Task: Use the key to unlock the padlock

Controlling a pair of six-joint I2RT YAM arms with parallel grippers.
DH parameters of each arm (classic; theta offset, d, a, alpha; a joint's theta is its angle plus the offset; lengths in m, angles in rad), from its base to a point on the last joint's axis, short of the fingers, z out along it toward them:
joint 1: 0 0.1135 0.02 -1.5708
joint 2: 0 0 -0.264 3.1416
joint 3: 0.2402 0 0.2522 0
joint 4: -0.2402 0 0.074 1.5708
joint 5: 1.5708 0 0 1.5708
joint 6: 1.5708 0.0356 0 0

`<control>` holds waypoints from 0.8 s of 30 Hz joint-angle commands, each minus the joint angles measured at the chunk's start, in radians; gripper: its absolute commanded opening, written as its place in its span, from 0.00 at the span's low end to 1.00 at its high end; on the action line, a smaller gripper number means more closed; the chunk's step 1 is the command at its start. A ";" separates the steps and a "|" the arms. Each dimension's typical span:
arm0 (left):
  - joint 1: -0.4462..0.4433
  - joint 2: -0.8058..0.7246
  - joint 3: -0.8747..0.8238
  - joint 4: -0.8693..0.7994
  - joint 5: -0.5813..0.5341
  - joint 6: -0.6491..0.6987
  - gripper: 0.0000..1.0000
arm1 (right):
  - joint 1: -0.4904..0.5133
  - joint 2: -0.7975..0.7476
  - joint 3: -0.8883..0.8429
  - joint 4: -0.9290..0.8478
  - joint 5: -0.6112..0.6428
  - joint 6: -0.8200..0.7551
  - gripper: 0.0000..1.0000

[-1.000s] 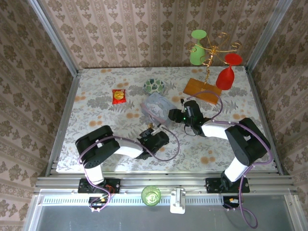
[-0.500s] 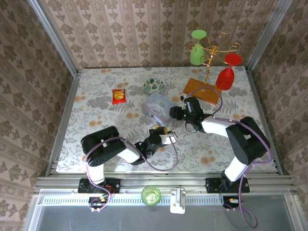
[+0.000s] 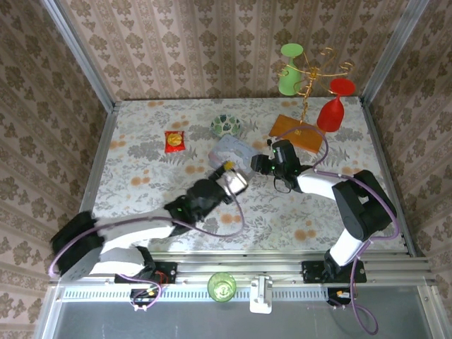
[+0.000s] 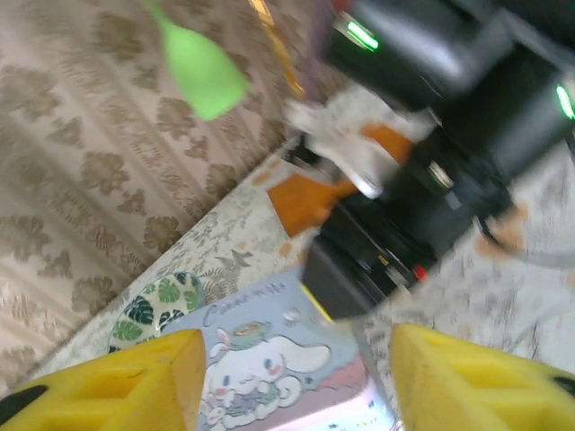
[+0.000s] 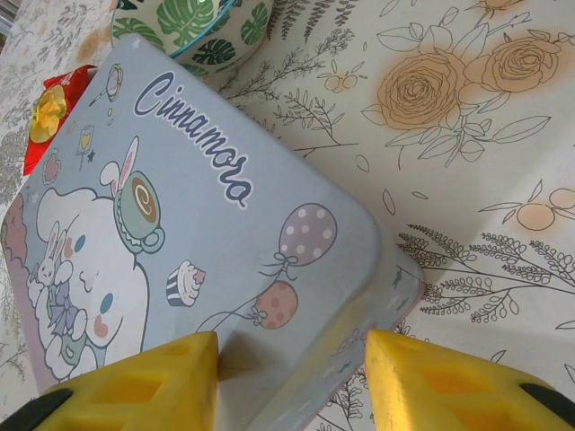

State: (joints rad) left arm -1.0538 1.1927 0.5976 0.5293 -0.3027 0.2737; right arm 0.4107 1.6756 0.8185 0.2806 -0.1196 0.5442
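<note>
The pastel tin (image 3: 232, 148) lies lid-shut toward the worktop's far edge (its contents hidden, and where the padlock is I cannot tell), the leaf-patterned bowl (image 3: 226, 126) just beyond it. The right gripper (image 5: 292, 359) is part open and empty at the tin's right corner, and the left gripper (image 4: 296, 355) gapes empty before it. A snack packet (image 3: 174, 141) lies to the left, a wooden board (image 3: 296, 133) to the right.

Dark blue script "Cinnamoro" across the lid of the pastel tin (image 5: 180, 206), final letters unclear.

robot test booth, wallpapered walls (image 3: 212, 49), aluminium frame (image 3: 240, 267), floral tabletop (image 3: 141, 169)
</note>
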 commanded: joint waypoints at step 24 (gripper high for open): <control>0.162 0.466 0.211 -0.417 0.176 -0.932 0.73 | -0.038 0.042 -0.016 -0.170 0.014 -0.033 0.48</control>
State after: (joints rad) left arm -0.8726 1.6264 0.7479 0.1410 -0.1200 -0.6334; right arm 0.3897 1.6951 0.8505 0.2543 -0.1436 0.5297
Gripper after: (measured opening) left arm 0.728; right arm 0.476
